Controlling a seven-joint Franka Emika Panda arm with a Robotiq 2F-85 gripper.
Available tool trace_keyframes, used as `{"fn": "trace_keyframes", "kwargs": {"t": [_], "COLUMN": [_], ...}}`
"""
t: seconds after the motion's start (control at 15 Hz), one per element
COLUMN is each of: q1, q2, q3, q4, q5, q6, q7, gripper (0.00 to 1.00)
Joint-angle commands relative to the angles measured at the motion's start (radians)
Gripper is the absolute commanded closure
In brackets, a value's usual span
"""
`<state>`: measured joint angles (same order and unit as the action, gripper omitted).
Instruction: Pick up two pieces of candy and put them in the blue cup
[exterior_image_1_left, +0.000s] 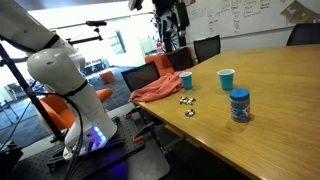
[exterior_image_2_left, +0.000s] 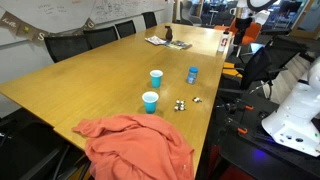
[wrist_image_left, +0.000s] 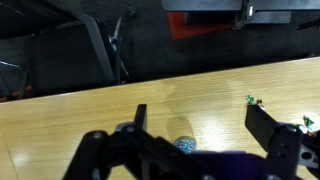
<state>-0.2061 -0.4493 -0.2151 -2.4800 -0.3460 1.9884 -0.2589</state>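
Observation:
Several tiny black and silvery candies (exterior_image_1_left: 187, 101) lie on the wooden table (exterior_image_1_left: 270, 75) near its edge; they also show in an exterior view (exterior_image_2_left: 181, 104). Two blue cups (exterior_image_1_left: 186, 80) (exterior_image_1_left: 227, 78) stand behind them, also seen in an exterior view (exterior_image_2_left: 156, 77) (exterior_image_2_left: 150, 101). My gripper (exterior_image_1_left: 172, 35) hangs high above the table, near the candies. In the wrist view it (wrist_image_left: 197, 112) is open and empty over bare wood. A small round blue thing (wrist_image_left: 183, 145) shows below the jaws; I cannot tell what it is.
A blue-lidded jar (exterior_image_1_left: 240, 105) stands near the candies, also in an exterior view (exterior_image_2_left: 192, 74). A crumpled orange cloth (exterior_image_1_left: 157, 90) (exterior_image_2_left: 135, 145) hangs over the table's corner. Office chairs (exterior_image_1_left: 205, 48) line the table. Tiny greenish bits (wrist_image_left: 251, 101) lie by the right finger.

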Motion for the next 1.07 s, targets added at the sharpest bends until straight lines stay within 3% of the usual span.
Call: {"fn": "trace_keyframes", "kwargs": {"t": [0.0, 0.33, 0.6, 1.0], "q1": [0.002, 0.002, 0.029, 0.064], "q2": [0.000, 0.000, 0.055, 0.237], "q3": [-0.002, -0.002, 0.027, 0.087], "q4": [0.001, 0.001, -0.040, -0.118], "q5": [0.000, 0.000, 0.002, -0.015], "q6": [-0.002, -0.002, 0.074, 0.328], "q7": [0.001, 0.001, 0.057, 0.165], "gripper": [0.00, 0.00, 0.00, 0.00]}}
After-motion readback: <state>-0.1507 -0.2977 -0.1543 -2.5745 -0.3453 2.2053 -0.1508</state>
